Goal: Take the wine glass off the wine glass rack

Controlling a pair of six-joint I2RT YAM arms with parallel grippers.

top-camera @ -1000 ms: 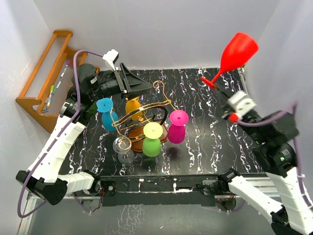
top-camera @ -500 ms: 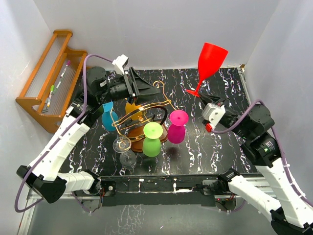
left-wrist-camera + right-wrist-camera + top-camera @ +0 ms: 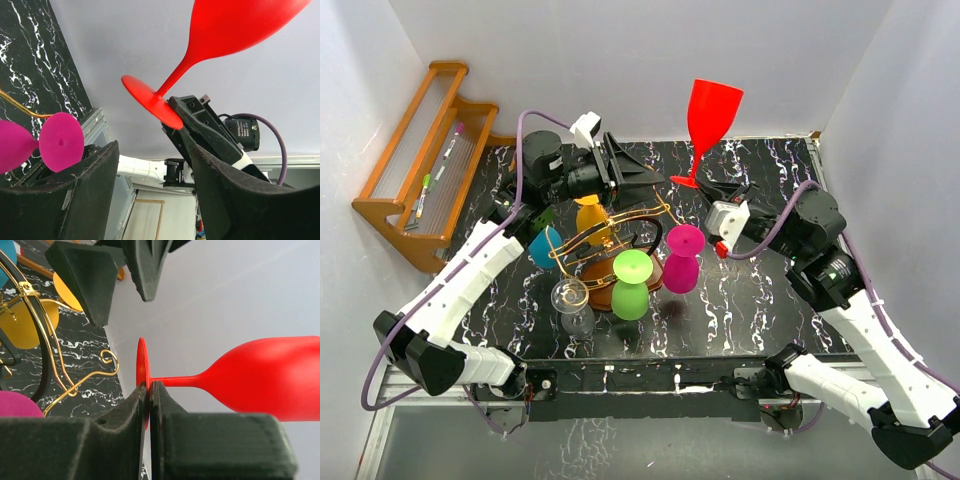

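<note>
Table: black marbled top [image 3: 760, 290], bearing the stand and its glasses.
Clear glass [image 3: 572, 305]: nearest piece, at the stand's near left, foot uppermost.
Green glass [image 3: 631, 284]: near centre, foot uppermost, just beside the wooden base.
Magenta glass [image 3: 682, 257]: right of the green one, foot uppermost.
Wine glass rack [image 3: 600, 272]: gold wire scrolls and a black loop over a reddish-brown base, at mid-table.
Teal glass [image 3: 543, 246]: left side of the rack, partly behind the left arm.
Yellow glass [image 3: 592, 216]: far side of the rack, under the left arm's wrist.
Left gripper [image 3: 655, 177]: above the rack's far edge, pointing right; fingers spread wide with nothing between them.
Right gripper [image 3: 149, 395]: fingers pinched tight on the rim of the red foot, raised over the far part of the table.
Red wine glass [image 3: 712, 110]: clear of the rack, upright, bowl above the foot, near the back wall.
Wooden shelf [image 3: 420, 150]: orange-brown, stepped, far left against the wall, pens lying on it.
</note>
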